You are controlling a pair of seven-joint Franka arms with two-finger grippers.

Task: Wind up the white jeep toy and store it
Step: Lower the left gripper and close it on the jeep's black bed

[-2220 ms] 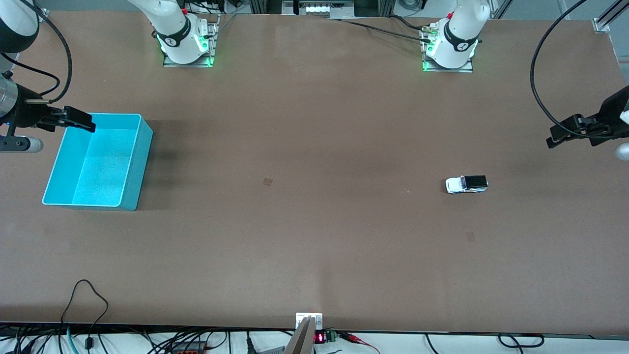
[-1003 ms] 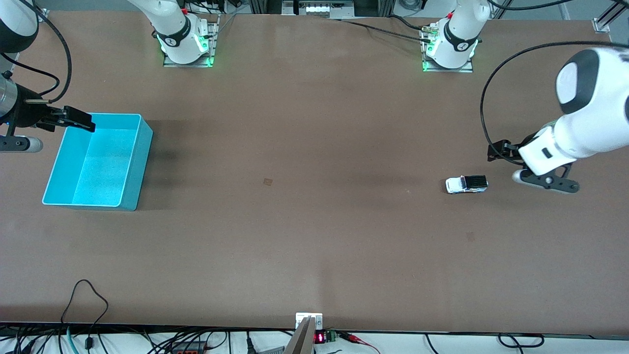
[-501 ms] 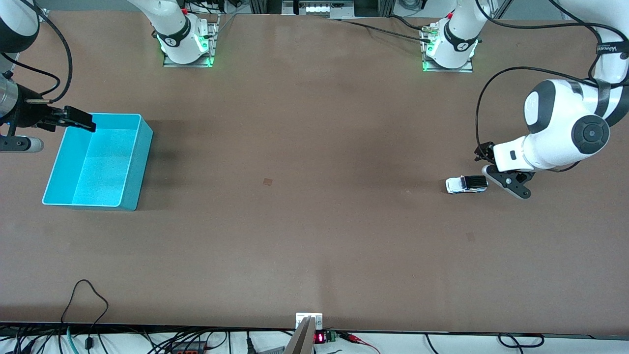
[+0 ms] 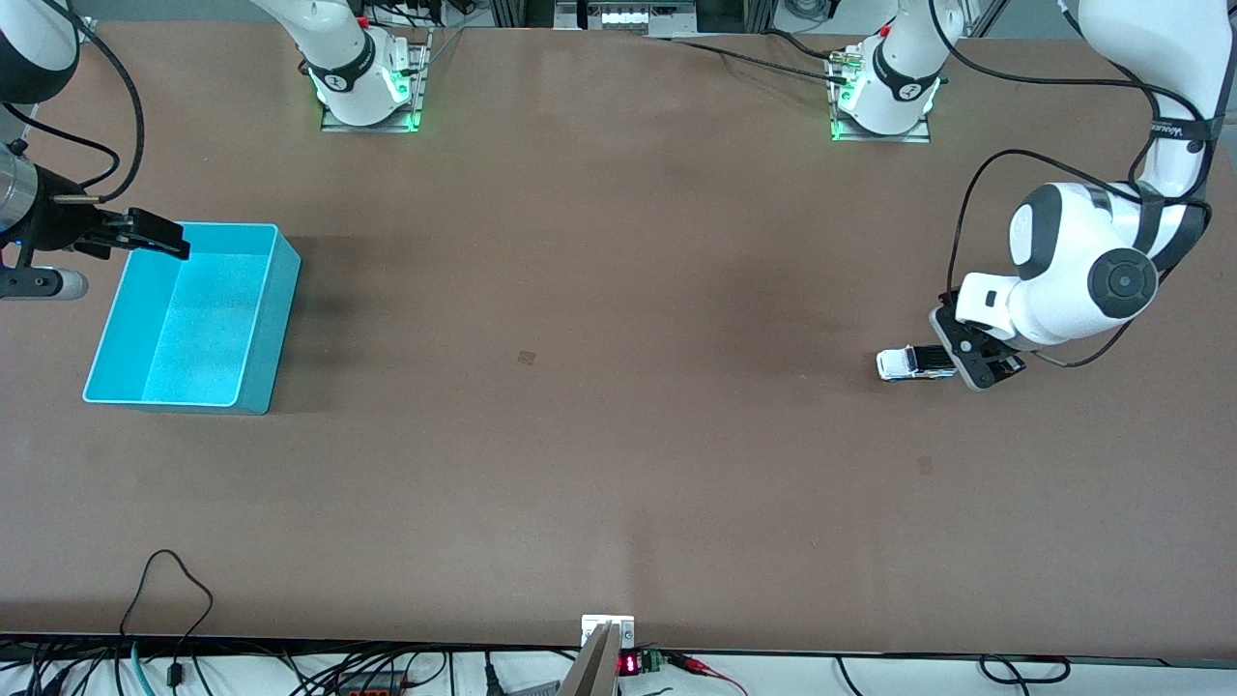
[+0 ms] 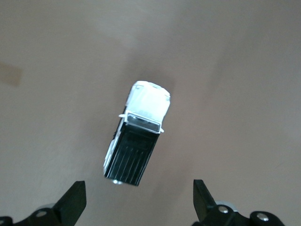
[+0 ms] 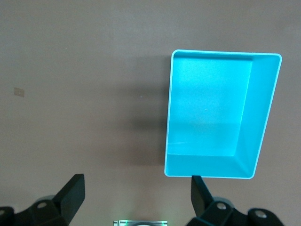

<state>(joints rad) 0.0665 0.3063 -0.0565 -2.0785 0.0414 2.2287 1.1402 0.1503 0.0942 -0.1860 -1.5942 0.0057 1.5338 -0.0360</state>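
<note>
So the left gripper (image 5: 138, 205) has its fingers (image 5: 75, 202) spread wide with nothing between them, hovering right over the back end of the white jeep toy (image 4: 916, 363). The jeep sits on its wheels on the brown table (image 4: 618, 435) toward the left arm's end, black ribbed roof up, well apart from the teal bin (image 4: 188, 319). Over at the right arm's end, the right gripper (image 6: 136, 202) waits with its fingers just as wide, holding nothing, up above the edge of the bin, which looks empty.
</note>
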